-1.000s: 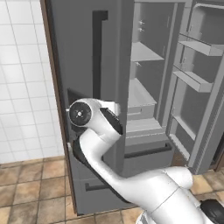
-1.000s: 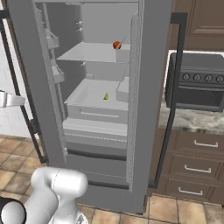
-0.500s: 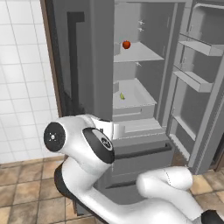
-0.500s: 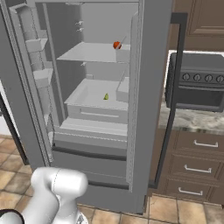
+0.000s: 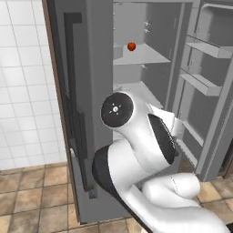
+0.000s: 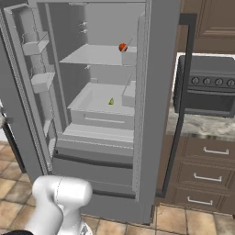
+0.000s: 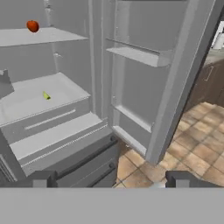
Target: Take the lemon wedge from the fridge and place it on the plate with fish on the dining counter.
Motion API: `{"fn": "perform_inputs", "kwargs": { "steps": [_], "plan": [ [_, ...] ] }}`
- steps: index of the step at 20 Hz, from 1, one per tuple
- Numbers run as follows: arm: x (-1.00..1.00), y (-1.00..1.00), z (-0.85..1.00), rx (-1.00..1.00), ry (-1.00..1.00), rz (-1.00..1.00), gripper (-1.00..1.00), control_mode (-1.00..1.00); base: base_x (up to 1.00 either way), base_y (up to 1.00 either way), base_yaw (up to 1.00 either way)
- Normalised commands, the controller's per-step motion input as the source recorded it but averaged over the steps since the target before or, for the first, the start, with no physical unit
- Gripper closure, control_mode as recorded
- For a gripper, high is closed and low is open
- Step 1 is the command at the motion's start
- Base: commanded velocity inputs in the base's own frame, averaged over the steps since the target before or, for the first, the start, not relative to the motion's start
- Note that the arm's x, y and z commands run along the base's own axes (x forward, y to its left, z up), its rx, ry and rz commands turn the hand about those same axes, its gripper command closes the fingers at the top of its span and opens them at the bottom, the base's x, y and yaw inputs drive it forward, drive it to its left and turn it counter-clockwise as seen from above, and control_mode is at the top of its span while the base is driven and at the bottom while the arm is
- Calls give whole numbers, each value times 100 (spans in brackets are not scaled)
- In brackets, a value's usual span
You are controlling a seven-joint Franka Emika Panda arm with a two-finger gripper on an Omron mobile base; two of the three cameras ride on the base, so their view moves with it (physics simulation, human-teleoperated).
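The grey fridge [image 6: 156, 105] stands with its left door swung wide. A tiny yellow-green lemon wedge [image 6: 111, 101] lies on the white lower shelf inside. In the hand view the lemon wedge [image 7: 46, 95] sits at the left, well ahead of my gripper [image 7: 113, 179], which is open with nothing between its fingertips [image 7: 41, 178]. My own arm hides the wedge in the left base view. The plate with fish and the dining counter are out of view.
A small red-orange fruit [image 6: 122, 47] rests on the upper shelf, also seen from the hand [image 7: 33, 26]. The open door [image 7: 175, 78] with its bins stands on the right of the hand view. A stove [image 6: 206, 87] and brown drawers [image 6: 206, 176] flank the fridge's right side.
The fridge's left door has swung much wider open. My arm has come away from the door and folded back in front of the fridge.
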Motion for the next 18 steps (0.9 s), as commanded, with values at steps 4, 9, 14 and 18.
{"fn": "perform_inputs", "kwargs": {
  "steps": [4, 9, 14, 18],
  "plan": [
    [32, -100, 4, 28, 20, 11, -100, -100, 0, 0, 0],
    [56, -66, 0, 18, 9, 14, -100, -100, 0, 0, 0],
    [52, -19, 0, 20, 0, 30, -100, -100, 0, 0, 0],
    [62, 0, 0, 19, -5, 28, -100, -100, 0, 0, 0]
  ]
}}
